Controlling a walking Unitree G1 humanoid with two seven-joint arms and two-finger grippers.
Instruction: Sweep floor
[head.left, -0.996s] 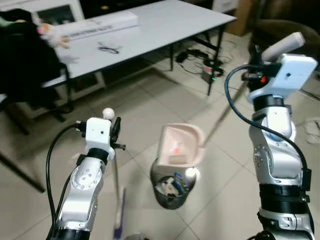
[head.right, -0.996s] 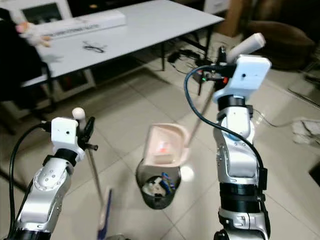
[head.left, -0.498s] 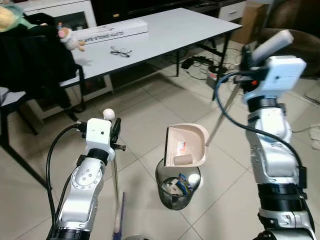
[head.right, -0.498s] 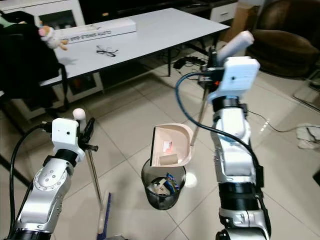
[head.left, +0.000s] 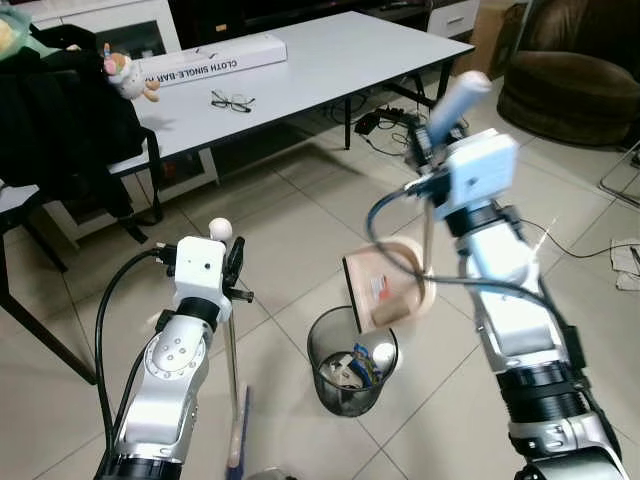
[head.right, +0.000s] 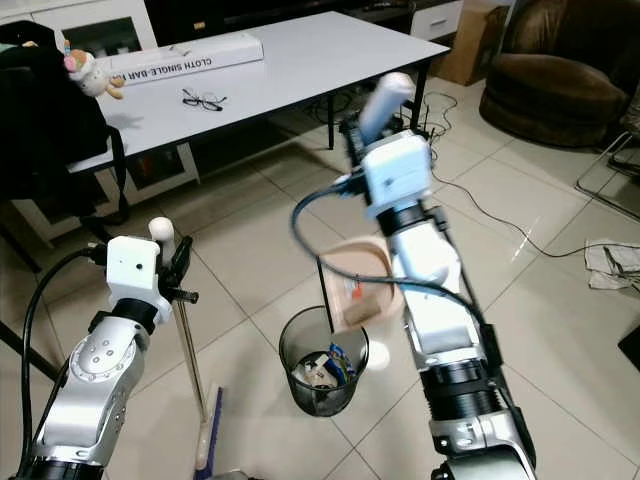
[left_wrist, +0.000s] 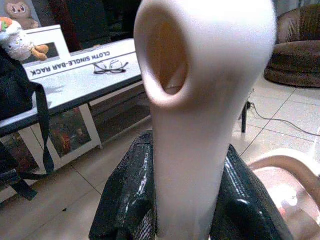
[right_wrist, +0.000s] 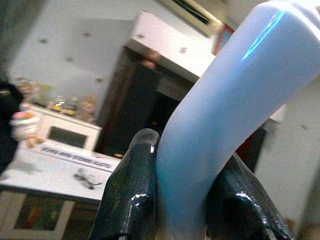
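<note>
— Where is your dustpan?

— Your right gripper (head.left: 425, 150), at two o'clock, is clamped on the dustpan handle (right_wrist: 220, 115); the pink dustpan (head.left: 385, 290) hangs tilted over the mesh bin (head.left: 352, 360), blurred.

— And the broom?

— At eight o'clock. Your left gripper (head.left: 233, 262) grips the broom handle (left_wrist: 200, 130) just below its tip, upright, its purple head (head.left: 238, 440) on the tiled floor (head.left: 300, 215).

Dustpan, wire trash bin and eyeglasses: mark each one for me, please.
dustpan (head.left: 385, 290): left eye view, on the pink pan's tilted inner face above the bin.
wire trash bin (head.left: 330, 385): left eye view, on its dark mesh wall.
eyeglasses (head.left: 231, 100): left eye view, on the frame, lying on the table.
</note>
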